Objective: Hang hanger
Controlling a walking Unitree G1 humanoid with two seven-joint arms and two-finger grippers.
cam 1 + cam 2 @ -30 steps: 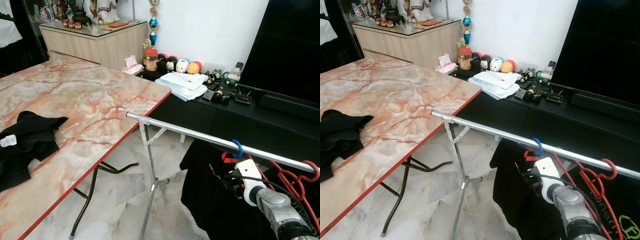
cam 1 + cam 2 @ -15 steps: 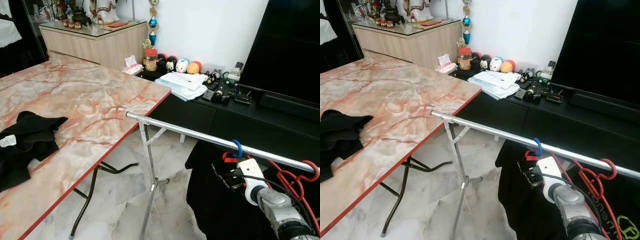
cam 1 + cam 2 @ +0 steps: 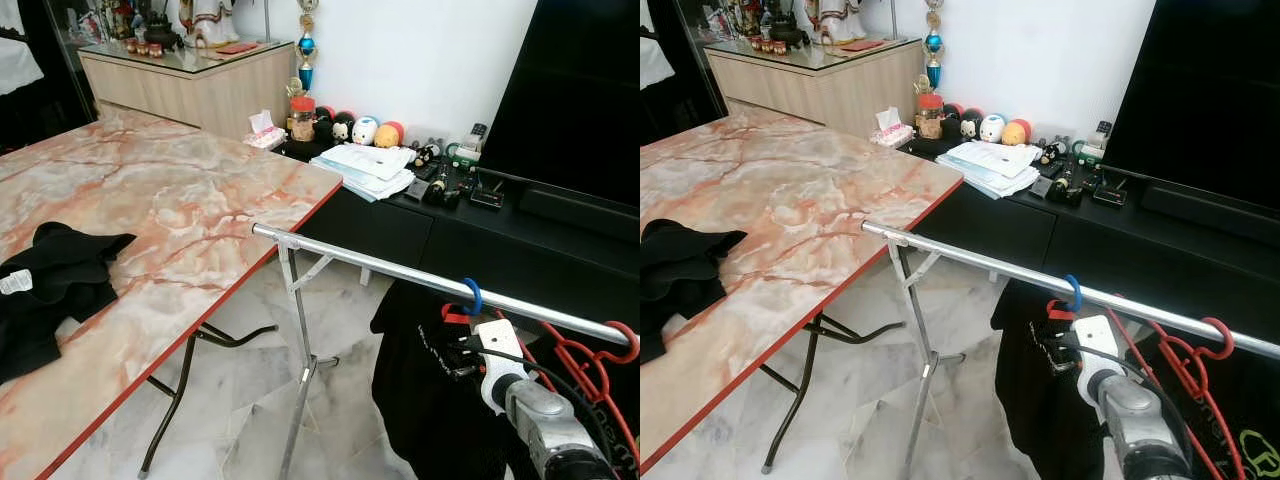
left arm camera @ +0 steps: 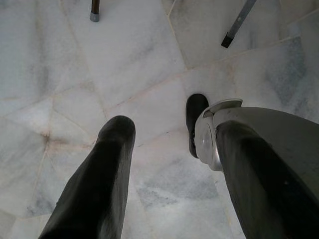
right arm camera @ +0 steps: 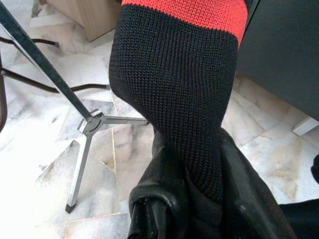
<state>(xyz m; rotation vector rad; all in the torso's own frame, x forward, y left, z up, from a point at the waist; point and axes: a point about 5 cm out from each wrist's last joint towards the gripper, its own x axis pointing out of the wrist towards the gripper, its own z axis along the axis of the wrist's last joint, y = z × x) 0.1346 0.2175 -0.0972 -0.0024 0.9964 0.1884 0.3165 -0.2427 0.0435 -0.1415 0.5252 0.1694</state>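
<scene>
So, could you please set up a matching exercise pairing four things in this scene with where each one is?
Things:
1. blue hook
2. red hangers
3. black cloth
4. stack of papers

Places:
A. lying on the marble table
B. on the low black cabinet by the wall
C. over the metal rail, just above the right end effector
D. hooked on the rail near its far right end

Pairs: 1-C, 2-D, 3-A, 4-B
</scene>
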